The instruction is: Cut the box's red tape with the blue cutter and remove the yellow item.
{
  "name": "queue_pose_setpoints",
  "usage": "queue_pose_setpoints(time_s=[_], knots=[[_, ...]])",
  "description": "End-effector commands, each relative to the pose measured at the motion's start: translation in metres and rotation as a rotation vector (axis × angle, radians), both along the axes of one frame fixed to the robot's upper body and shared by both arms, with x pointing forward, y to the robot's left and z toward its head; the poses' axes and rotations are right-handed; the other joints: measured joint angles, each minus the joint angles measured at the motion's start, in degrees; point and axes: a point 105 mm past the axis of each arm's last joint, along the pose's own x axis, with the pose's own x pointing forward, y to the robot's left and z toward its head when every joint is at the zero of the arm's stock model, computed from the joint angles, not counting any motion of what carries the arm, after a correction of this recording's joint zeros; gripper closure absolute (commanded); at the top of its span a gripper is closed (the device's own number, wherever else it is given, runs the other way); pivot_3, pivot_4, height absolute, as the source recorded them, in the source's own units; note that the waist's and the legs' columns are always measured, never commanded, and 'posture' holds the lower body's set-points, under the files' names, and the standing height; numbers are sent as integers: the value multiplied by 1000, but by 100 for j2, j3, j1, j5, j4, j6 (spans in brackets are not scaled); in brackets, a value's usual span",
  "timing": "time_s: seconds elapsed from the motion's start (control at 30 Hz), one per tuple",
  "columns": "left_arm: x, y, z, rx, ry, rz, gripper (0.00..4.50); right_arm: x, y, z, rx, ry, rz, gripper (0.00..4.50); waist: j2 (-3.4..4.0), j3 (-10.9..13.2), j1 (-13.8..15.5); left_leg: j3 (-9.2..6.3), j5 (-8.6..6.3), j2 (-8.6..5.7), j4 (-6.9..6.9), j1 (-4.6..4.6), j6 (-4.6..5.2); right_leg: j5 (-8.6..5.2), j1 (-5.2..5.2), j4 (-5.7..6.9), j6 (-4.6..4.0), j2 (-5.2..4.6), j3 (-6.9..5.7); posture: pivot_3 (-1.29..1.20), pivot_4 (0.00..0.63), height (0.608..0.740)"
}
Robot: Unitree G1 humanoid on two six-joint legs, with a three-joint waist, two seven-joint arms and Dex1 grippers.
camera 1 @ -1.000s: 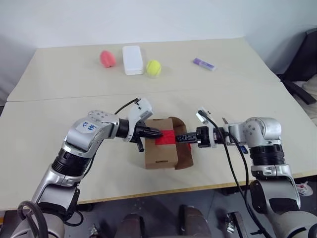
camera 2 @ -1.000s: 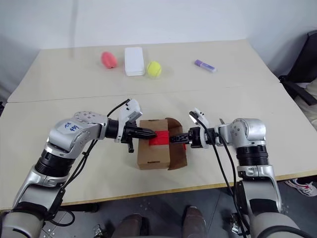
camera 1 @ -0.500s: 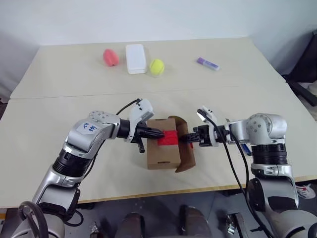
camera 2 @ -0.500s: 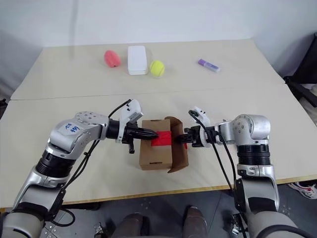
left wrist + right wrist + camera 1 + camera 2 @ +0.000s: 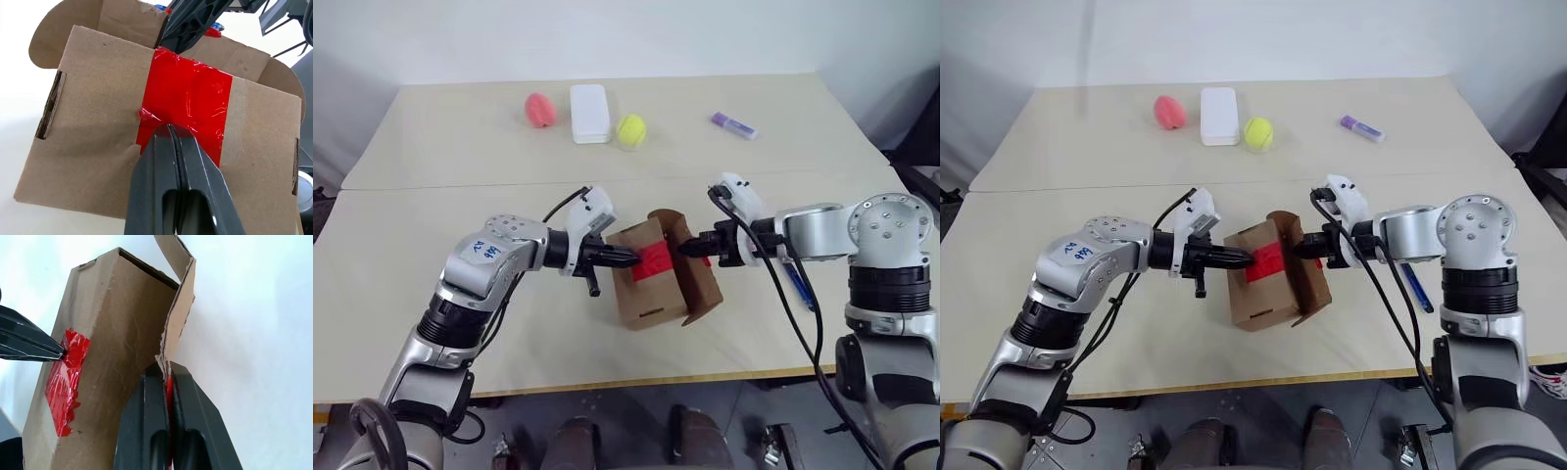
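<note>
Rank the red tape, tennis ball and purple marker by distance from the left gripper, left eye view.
1. red tape, on the box, at the left gripper tip.
2. tennis ball, far side, beside the white case.
3. purple marker, far right.

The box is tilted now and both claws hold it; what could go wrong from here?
1. The right claw pinches only the torn flap; the cardboard may rip further.
2. The left claw grips just the red tape, which could peel and drop the box.
3. The blue cutter lies near the table edge.
</note>
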Motion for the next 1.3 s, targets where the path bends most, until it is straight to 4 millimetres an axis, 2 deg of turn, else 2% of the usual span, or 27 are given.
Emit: queue_pose_setpoints(time_s=[0.03, 0.17, 0.33, 0.57, 0.63, 0.8, 1.03, 1.17, 1.3], knots=[[2, -1, -18, 34, 50, 23, 4500, -19, 26, 41, 56, -134, 132, 4429, 0, 0, -6, 1, 0, 0, 0, -4, 0, 0, -6, 3, 0, 0, 0, 0, 150, 740], [2, -1, -16, 24, 47, 25, 4500, -25, 26, 44, 54, -121, 83, 4429, -1, 0, 5, -2, 0, 1, 3, -23, 0, 0, -15, -5, 0, 0, -7, 0, 150, 740], [3, 6, -12, 7, 41, 49, 4500, -27, 23, 55, -12, -186, 49, 4429, -2, 1, 4, -3, -2, 1, 9, -42, 4, 1, -26, -14, 1, 0, -11, 0, 150, 740], [6, 16, -10, 6, 29, 89, 4500, -31, 42, 72, -9, -274, 84, 4429, -8, 5, 14, -4, -2, 4, 8, -54, 5, 1, -37, -12, 1, 0, -14, 0, 150, 740], [6, 17, -9, 2, 32, 92, 4500, -31, 42, 70, -2, -270, 76, 4429, -20, 12, 32, -6, -3, 6, 7, -59, 6, 1, -40, -13, 1, 0, -21, 0, 150, 740], [-2, 24, -2, -15, 71, 60, 4500, -28, 33, 46, -30, -210, 14, 4429, -20, 12, 52, -4, -8, 11, 1, -62, 7, 1, -43, -17, 2, 0, -42, 0, 150, 740], [-14, 35, 44, -129, 89, -8, 4500, -23, 25, 24, -43, -142, -62, 4429, -20, 12, 1, -4, -9, 21, 0, -59, 3, 1, -43, -14, 1, 3, -54, 0, 150, 740], [-8, 28, 63, -173, 25, -6, 4500, -23, 23, 20, -47, -135, -74, 4429, -20, 11, -16, -3, -9, 21, 1, -53, 3, 2, -40, -13, 0, 3, -53, 0, 150, 740], [-3, 7, 52, -131, -19, -35, 4500, -23, 24, 21, -47, -140, -73, 4429, -20, 11, -23, 1, -9, 23, 1, -50, 3, 3, -40, -12, -2, 4, -51, 0, 150, 740]])
